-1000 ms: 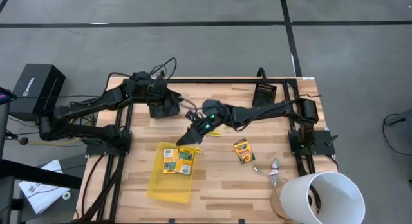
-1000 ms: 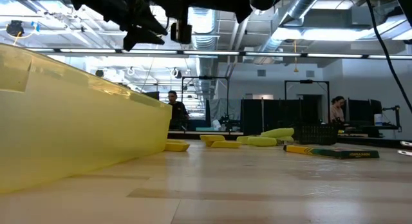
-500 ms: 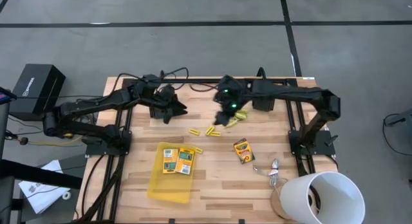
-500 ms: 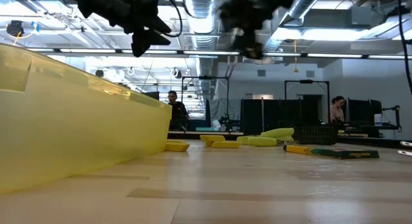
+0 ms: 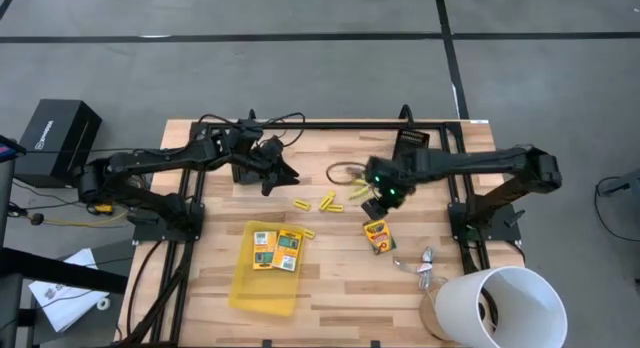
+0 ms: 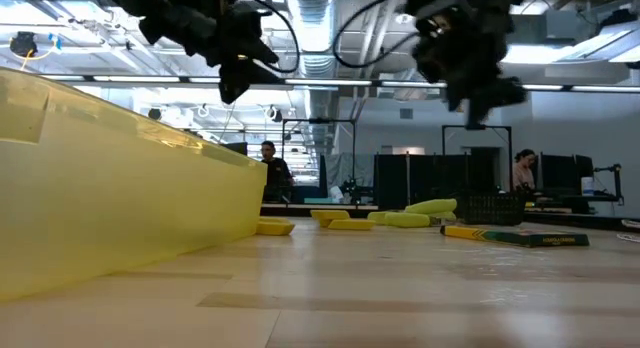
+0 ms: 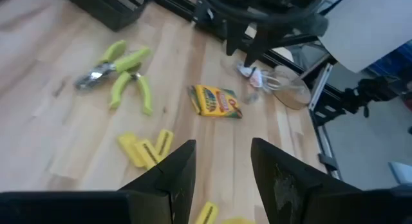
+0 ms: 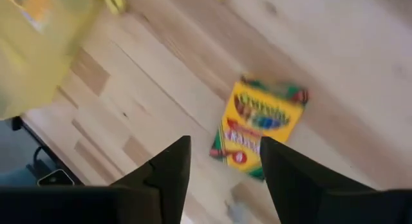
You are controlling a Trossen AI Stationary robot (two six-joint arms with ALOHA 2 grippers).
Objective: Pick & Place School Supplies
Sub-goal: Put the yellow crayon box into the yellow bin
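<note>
A printed crayon box (image 5: pixel 377 234) lies flat on the wooden table; my right gripper (image 5: pixel 385 198) hovers open just above its far end, pointing steeply down, with the box (image 8: pixel 261 127) ahead of its fingers. My left gripper (image 5: pixel 285 173) hangs open over the far middle of the table, clear of everything. Ahead of the left gripper lie short yellow sticks (image 7: pixel 145 149) and scissor-like tools with yellow-green handles (image 7: pixel 119 73). Two more printed boxes (image 5: pixel 276 250) lie in the translucent yellow tray (image 5: pixel 262 288).
A white bucket (image 5: pixel 497 306) stands at the near right corner, with silvery clips (image 5: pixel 425 268) beside it. A black ribbed block (image 5: pixel 410 145) sits at the far edge. One yellow stick (image 5: pixel 308 232) lies by the tray's far right corner. Bare wood shows at the near middle.
My right gripper has swung away from the tray's far right corner, toward the table's right edge, and tipped to point steeply down over the crayon box. My left gripper has edged rightward and a little down, tipping further downward.
</note>
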